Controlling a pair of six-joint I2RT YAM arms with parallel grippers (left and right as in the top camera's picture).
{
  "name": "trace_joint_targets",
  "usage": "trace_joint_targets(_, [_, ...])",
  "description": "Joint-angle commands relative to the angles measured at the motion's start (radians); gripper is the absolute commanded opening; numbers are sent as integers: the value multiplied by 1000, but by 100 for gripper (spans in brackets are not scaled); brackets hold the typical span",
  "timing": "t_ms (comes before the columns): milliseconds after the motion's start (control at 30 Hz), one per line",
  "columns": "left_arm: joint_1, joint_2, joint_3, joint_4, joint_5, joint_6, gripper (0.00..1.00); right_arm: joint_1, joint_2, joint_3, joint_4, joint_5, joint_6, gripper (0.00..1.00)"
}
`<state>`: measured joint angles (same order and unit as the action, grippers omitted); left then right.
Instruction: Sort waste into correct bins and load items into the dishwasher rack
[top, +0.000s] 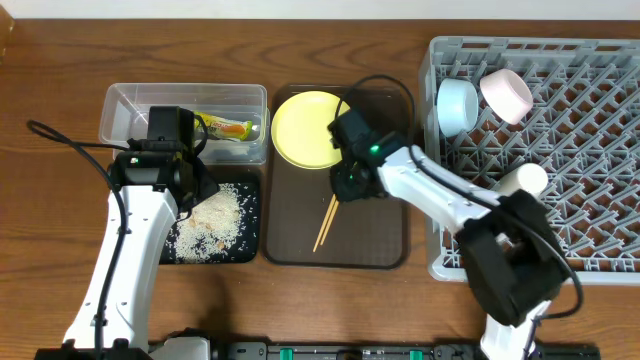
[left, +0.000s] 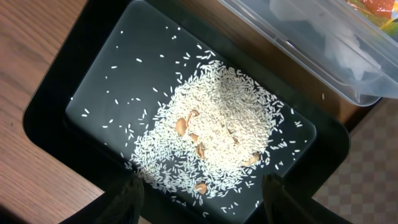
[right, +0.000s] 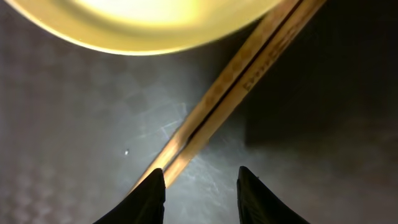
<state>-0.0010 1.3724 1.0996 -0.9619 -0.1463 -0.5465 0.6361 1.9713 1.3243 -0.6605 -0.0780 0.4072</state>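
Chopsticks of pale wood (right: 242, 81) lie off-centre to the empty, half-open right gripper (right: 200, 179), which should straddle both before pinching.

The yellow plate (right: 143, 25) is blurred and cropped at the top.

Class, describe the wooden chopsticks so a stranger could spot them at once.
Left of the large grey plastic lattice rack lies a dark-brown rectangular serving tray. On it, near the round yellow plate, lies a pair of wooden chopsticks: the only thin, straight sticks in view.
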Motion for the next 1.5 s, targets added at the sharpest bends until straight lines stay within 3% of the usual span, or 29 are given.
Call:
trace_joint_targets(0, [5, -14, 4, -2, -19, -6, 64, 26, 29, -4, 24, 59, 93, 36])
trace_joint_targets(333, [5, -14, 4, -2, -19, -6, 64, 44, 37, -4, 12, 142, 139, 31])
trace_joint_targets(1100, [5, -14, 4, -2, -19, -6, 64, 55, 45, -4, 22, 134, 138, 32])
trace_joint_targets(1333, [5, -14, 4, -2, -19, -6, 64, 55, 60, -5, -19, 135, 138, 29])
trace_joint_targets(1467, [5, -14, 4, -2, -19, -6, 64, 55, 60, -5, -40, 162, 139, 21])
